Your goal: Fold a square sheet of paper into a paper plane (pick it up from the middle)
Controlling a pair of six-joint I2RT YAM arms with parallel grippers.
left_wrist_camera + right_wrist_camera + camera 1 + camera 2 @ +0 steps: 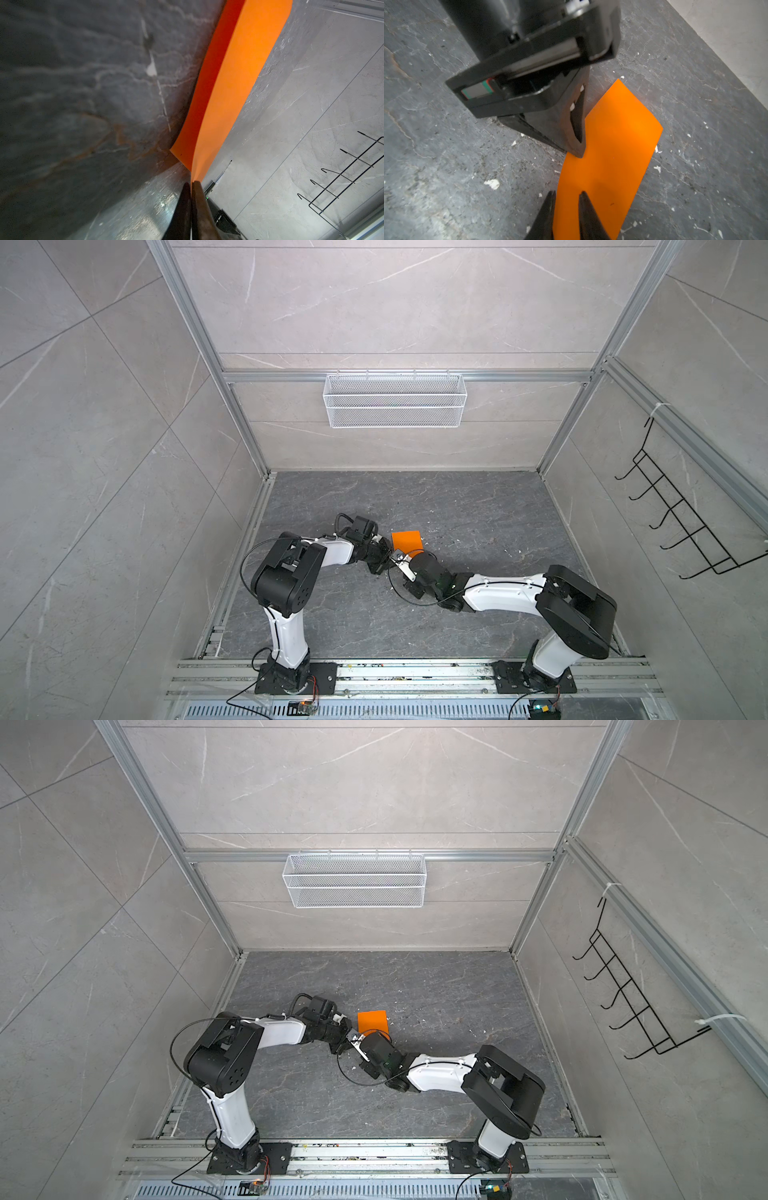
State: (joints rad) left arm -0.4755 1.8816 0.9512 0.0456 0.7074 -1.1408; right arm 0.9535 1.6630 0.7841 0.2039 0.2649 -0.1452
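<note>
1. Along the bottom edge of both top views, an aluminium rail (415,672) carries the two arm bases, the left arm at lower left and the right arm at lower right.
2. Both arms bend inward over the dark stone tabletop (457,614). Their wrists meet just below the centre of the frame.
3. The right gripper (568,192) shows at the bottom centre of the right wrist view. Its jaws stand a little apart, with orange visible in the gap. One finger sits at the sheet's edge and the other over the sheet. Whether either touches the paper cannot be told.
4. The left gripper (191,184) is clamped on the paper. At the bottom centre of the left wrist view its two fingers press together, and the orange sheet comes straight out from between their tips.
5. The square sheet of paper (407,541) lies near the centre of both top views, just above the point where the two wrists meet.
   - It is plain bright orange.
   - The end pinched by the left gripper is lifted and bowed.
   - The far end rests on the tabletop.
6. Small white specks (492,184) are scattered on the stone around the sheet.
7. A white wire basket (395,400) hangs on the back wall at upper centre. A black hook rack (685,522) hangs on the wall at the right of the frame.
</note>
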